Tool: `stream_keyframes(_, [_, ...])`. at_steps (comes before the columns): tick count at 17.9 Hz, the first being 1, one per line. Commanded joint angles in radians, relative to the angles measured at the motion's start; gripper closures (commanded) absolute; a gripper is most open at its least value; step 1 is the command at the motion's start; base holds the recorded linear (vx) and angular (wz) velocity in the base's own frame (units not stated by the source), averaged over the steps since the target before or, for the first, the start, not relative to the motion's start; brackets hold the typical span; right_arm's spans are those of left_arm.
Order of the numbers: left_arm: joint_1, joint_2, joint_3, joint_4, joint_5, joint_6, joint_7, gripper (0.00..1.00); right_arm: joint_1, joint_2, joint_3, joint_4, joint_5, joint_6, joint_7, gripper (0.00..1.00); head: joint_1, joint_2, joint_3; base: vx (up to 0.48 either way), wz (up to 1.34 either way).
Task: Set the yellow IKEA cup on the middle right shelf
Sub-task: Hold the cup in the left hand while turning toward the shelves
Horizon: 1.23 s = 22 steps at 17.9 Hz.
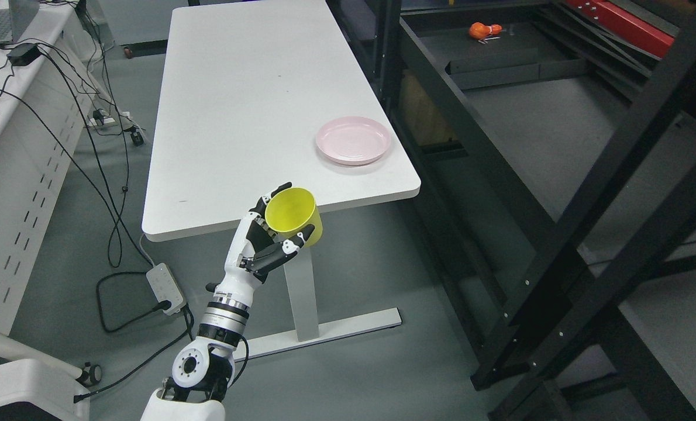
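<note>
My left hand is shut on the yellow cup, held in the air just off the near edge of the white table. The cup is tilted so its open mouth faces up and toward the camera. The arm comes in from the lower left. The black shelf rack stands to the right, with its grey shelf boards open toward me. My right hand is out of view.
A pink plate lies near the table's right front corner. An orange object lies on a far shelf board. Black rack posts cross diagonally on the right. Cables and a power strip lie on the floor at left.
</note>
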Motion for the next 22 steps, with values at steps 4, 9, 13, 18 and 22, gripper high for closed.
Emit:
stream_keyframes(4, [0.001, 0.017, -0.005, -0.014, 0.0, -0.013, -0.002, 0.98, 0.014, -0.017, 0.017, 0.0, -0.025, -0.001, 0.001, 0.01, 0.0, 0.0, 0.0, -0.201, -0.38])
stream_keyframes(9, [0.012, 0.017, -0.01, -0.014, -0.007, -0.037, -0.001, 0.99, 0.014, -0.017, 0.017, 0.0, -0.025, -0.001, 0.001, 0.01, 0.0, 0.0, 0.0, -0.156, -0.44])
stream_keyframes(13, [0.033, 0.017, -0.005, -0.015, -0.014, -0.043, -0.002, 0.98, 0.014, -0.017, 0.017, 0.0, -0.025, -0.001, 0.001, 0.01, 0.0, 0.0, 0.0, -0.132, -0.56])
stream_keyframes(18, [0.055, 0.017, -0.008, -0.026, -0.015, -0.054, -0.001, 0.98, 0.014, -0.017, 0.017, 0.0, -0.025, -0.001, 0.001, 0.01, 0.0, 0.0, 0.0, -0.114, -0.63])
stream_keyframes(22, [0.072, 0.017, -0.013, -0.052, -0.02, -0.056, -0.004, 0.98, 0.014, -0.017, 0.017, 0.0, -0.025, -0.001, 0.001, 0.01, 0.0, 0.0, 0.0, -0.082, -0.63])
